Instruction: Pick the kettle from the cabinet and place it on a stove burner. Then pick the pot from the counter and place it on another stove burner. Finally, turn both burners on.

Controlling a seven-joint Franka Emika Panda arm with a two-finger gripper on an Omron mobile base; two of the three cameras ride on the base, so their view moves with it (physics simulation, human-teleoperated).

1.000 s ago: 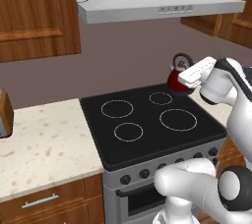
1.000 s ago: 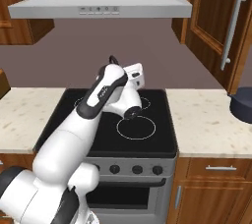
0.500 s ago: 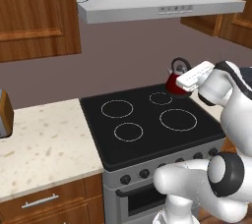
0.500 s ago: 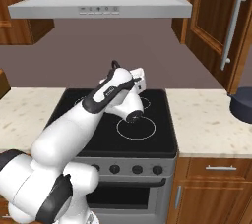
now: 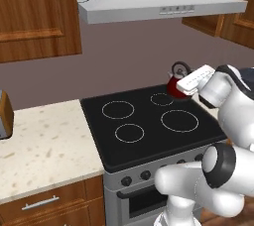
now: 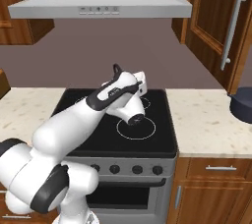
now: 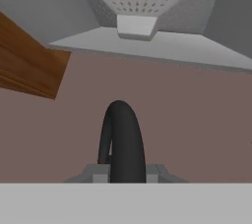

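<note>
Left base view: the kettle [image 5: 174,82] sat low at the back right of the black cooktop [image 5: 149,143], beside the small rear stove burner [image 5: 162,99]. Whether its base touched the glass could not be told; the white hand covered its right side. Three other rings lay bare, the largest [image 5: 179,120] nearest the arm.

Right base view: the arm reached over the cooktop, and the kettle's black handle [image 6: 117,70] arched above the wrist. The pot [image 6: 243,105] stood on the counter [image 6: 206,125] at the far right, well apart from the stove, under the cabinet [image 6: 214,16] with its silver bar handle.

Hand view: the gripper [image 7: 124,169] was clamped narrow on the kettle's arched handle, which rose between the fingers. Behind it were the wall and the underside of the range hood [image 7: 142,26].

Judgement: first step in hand, setting the kettle on a burner. The next move calls for centring it on the small ring, lowering until it rests, then letting go.

Room: the hood sat well above the handle, so lifting clear looked free. The back wall was near the kettle. The path right to the pot crossed bare counter.
</note>
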